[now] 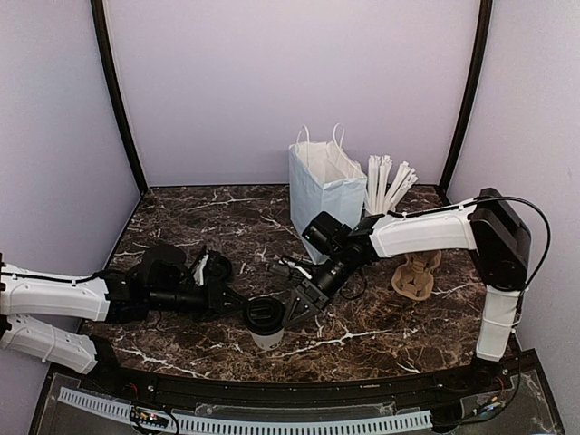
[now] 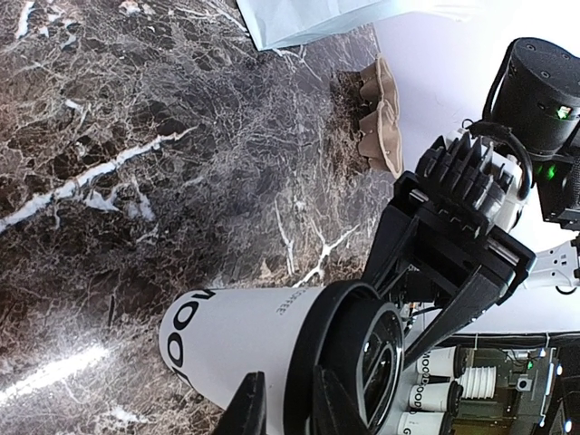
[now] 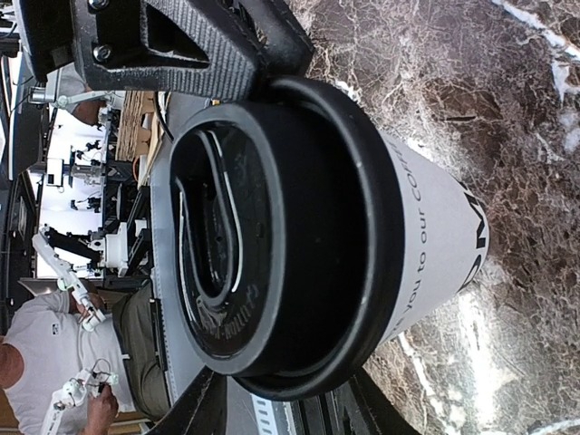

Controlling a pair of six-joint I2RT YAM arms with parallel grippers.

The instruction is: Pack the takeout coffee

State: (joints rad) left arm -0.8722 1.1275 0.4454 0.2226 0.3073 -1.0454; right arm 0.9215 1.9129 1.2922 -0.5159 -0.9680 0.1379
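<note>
Closest to each wrist lens are that arm's own tips, and between each pair sits the same black lid (image 3: 272,227) rim. On the left gripper (image 2: 288,406) the jaws are set narrow, one tip against the cup (image 2: 240,335) wall just under the lid, the other over the lid's top. On the right gripper (image 3: 285,410) the jaws stand about half open, astride the opposite edge of the rim. Both pairs look to be touching the lid, but I cannot tell whether either truly grips.

From above, the cup stands upright on the table (image 1: 181,227), near the front edge and about centre, with its lid up and its long axis vertical. It lies at 3 o'clock from the left gripper and about 8 o'clock from the right one, between the two. Both wrist views show it sideways, so I judge both wrists to be rolled over, jaws stacked above and below the rim.

At 1 o'clock from the cup the bag (image 1: 322,195) stands open, well apart, toward the back wall. The right arm reaches across just in front of it, so it is the likelier carrier. The move would need a lift along the cup's axis, then a swing toward 1 o'clock.
</note>
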